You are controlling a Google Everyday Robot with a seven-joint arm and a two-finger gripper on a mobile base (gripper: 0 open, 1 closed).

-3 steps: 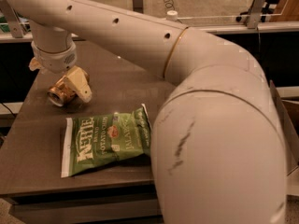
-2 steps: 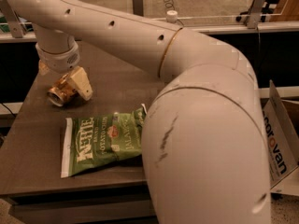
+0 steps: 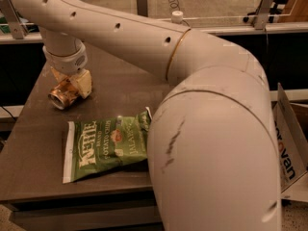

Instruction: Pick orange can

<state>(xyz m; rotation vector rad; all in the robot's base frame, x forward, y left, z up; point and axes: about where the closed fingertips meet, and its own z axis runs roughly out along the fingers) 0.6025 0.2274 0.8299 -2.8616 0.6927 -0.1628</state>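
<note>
The orange can [image 3: 58,98] lies tilted on its side at the back left of the dark table [image 3: 29,167], its silver rim facing the front left. My gripper [image 3: 71,86] comes down from above on the cream arm, and its cream fingers [image 3: 83,83] are closing around the can's upper end. The can's far end is hidden by the fingers.
A green Kettle chip bag [image 3: 107,146] lies flat in the middle of the table, partly under my big arm [image 3: 216,143]. A white bottle cap [image 3: 177,16] shows behind the arm at the back. A glass railing runs behind the table. An open cardboard box stands at the right.
The wrist and gripper have shifted slightly towards the right and front over the can. The can has stayed at about the same spot. The chip bag has not moved.
</note>
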